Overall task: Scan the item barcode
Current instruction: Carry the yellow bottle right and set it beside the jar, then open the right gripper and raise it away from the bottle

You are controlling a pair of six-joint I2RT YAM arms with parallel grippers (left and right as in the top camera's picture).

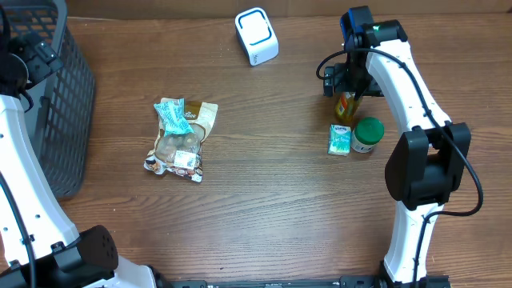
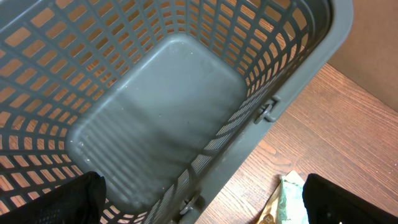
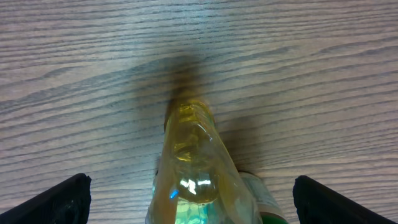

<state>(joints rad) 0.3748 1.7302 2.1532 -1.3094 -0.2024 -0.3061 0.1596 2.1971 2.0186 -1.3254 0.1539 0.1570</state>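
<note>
A clear bottle of yellow liquid [image 1: 346, 104] rests on the wooden table, right of centre. My right gripper [image 1: 350, 80] hangs just above it. In the right wrist view the bottle [image 3: 189, 162] fills the gap between the wide-open fingers, and neither black fingertip [image 3: 65, 199] touches it. The white and blue scanner [image 1: 256, 36] stands at the back, left of the bottle. My left gripper [image 2: 202, 202] is open and empty over the dark basket [image 2: 161, 112] at the far left.
A small green-white carton [image 1: 341, 138] and a green-lidded jar [image 1: 368, 134] stand close in front of the bottle. Snack bags [image 1: 180, 140] lie left of centre; one bag's corner [image 2: 289, 199] shows beside the basket wall.
</note>
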